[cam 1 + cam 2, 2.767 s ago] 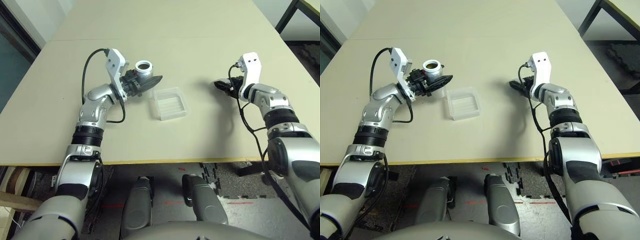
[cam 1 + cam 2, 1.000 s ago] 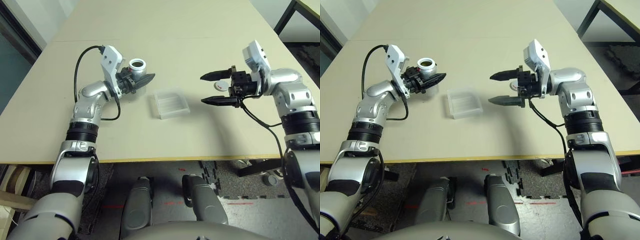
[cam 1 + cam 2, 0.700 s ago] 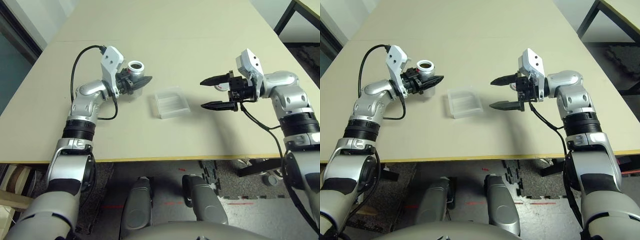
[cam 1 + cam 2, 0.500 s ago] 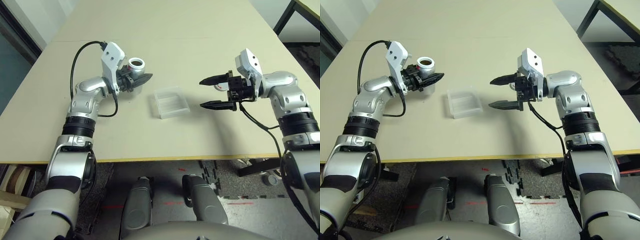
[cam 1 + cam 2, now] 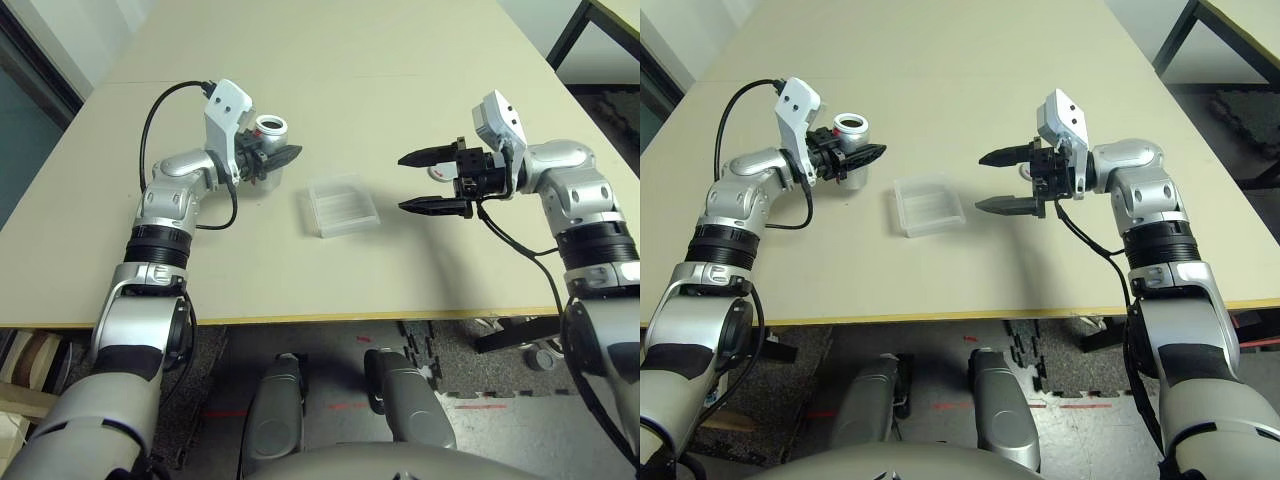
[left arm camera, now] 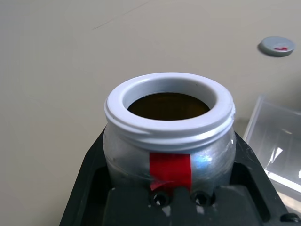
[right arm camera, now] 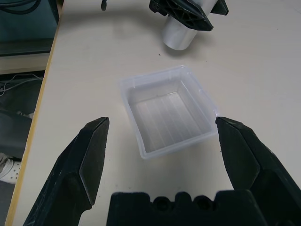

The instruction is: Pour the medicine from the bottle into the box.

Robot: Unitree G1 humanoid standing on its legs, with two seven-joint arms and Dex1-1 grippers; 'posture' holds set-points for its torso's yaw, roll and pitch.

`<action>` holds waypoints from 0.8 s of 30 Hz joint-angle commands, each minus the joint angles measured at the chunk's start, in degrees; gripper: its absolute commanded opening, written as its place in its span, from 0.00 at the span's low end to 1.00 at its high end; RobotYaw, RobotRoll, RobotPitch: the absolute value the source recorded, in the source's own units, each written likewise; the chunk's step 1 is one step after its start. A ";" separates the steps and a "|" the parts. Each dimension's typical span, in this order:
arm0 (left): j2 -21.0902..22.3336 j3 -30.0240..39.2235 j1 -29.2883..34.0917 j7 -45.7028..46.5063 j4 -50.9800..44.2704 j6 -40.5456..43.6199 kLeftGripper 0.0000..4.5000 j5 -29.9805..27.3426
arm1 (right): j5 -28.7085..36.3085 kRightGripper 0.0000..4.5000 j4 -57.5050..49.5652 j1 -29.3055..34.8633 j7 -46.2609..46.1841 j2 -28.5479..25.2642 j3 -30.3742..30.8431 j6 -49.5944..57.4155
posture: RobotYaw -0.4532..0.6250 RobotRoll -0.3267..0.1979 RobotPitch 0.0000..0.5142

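Note:
My left gripper (image 5: pixel 282 157) is shut on the bottle (image 5: pixel 268 128), a silver cylinder with a white threaded neck and a strip of red tape (image 6: pixel 170 165). It stands upright and uncapped, left of the box (image 5: pixel 342 205). Inside its mouth (image 6: pixel 168 104) I see only dark brown, so I cannot make out the medicine. The box, a clear shallow square tray (image 7: pixel 169 110), lies on the table with nothing in it. My right gripper (image 5: pixel 402 183) hovers just right of the box, open wide and pointing at it.
The loose grey cap with a red mark (image 6: pixel 277 45) lies on the table behind my right gripper's fingers (image 5: pixel 440 173). The beige table (image 5: pixel 330 60) stretches far back. Its front edge (image 5: pixel 300 322) runs close below both arms.
My left forearm has swung up and back a little, with the bottle still upright and almost in the same spot. The right gripper has opened wide and has moved up and across beside the box.

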 commanded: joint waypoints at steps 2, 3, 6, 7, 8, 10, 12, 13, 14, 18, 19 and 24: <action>1.47 -2.14 -1.92 -0.30 -0.06 -2.89 0.59 3.47 | 0.72 1.00 0.65 -0.41 -0.40 0.22 -0.61 0.07 | 0.35 0.62 0.31; 1.69 -2.92 -2.30 -0.34 -0.05 -3.73 0.59 4.53 | 0.73 1.00 0.69 -0.41 -0.48 0.22 -0.62 0.06 | 0.35 0.62 0.31; 2.31 -4.98 -3.28 0.28 0.58 -6.89 0.59 7.88 | 0.71 1.00 0.88 -0.40 -0.70 0.27 -0.63 -0.06 | 0.35 0.62 0.32; 2.38 -5.41 -3.65 0.65 1.00 -7.62 0.59 8.78 | 0.71 1.00 0.92 -0.39 -0.77 0.28 -0.64 -0.08 | 0.35 0.62 0.32; 2.43 -6.01 -4.15 1.01 1.27 -8.44 0.59 9.84 | 0.71 1.00 0.98 -0.37 -0.89 0.30 -0.68 -0.09 | 0.35 0.62 0.32; 3.09 -9.40 -5.52 1.78 1.20 -14.05 0.59 14.58 | 0.75 1.00 1.22 -0.34 -1.29 0.39 -0.87 -0.05 | 0.35 0.62 0.32; 3.07 -12.12 -6.81 3.88 1.29 -19.50 0.59 18.70 | 0.76 1.00 1.50 -0.34 -1.60 0.51 -1.01 -0.09 | 0.35 0.62 0.31; 3.43 -14.26 -7.48 5.40 1.67 -23.30 0.59 21.95 | 0.80 1.00 1.62 -0.34 -1.71 0.57 -1.06 -0.09 | 0.35 0.62 0.31; 3.93 -16.56 -8.16 7.19 2.18 -27.62 0.59 25.53 | 0.87 1.00 1.71 -0.32 -1.88 0.66 -1.12 -0.04 | 0.35 0.62 0.31; 5.52 -25.58 -12.07 16.79 3.73 -43.48 0.59 40.53 | 0.97 1.00 2.33 -0.37 -2.46 0.99 -1.23 -0.17 | 0.35 0.62 0.31; 6.01 -27.98 -13.11 19.88 3.99 -47.17 0.59 44.74 | 1.00 1.00 2.43 -0.38 -2.57 1.05 -1.23 -0.19 | 0.35 0.62 0.31; 6.60 -46.90 -22.16 45.28 7.53 -56.27 0.59 75.73 | 1.58 1.00 3.43 -0.97 -3.15 1.58 -1.53 0.28 | 0.36 0.62 0.31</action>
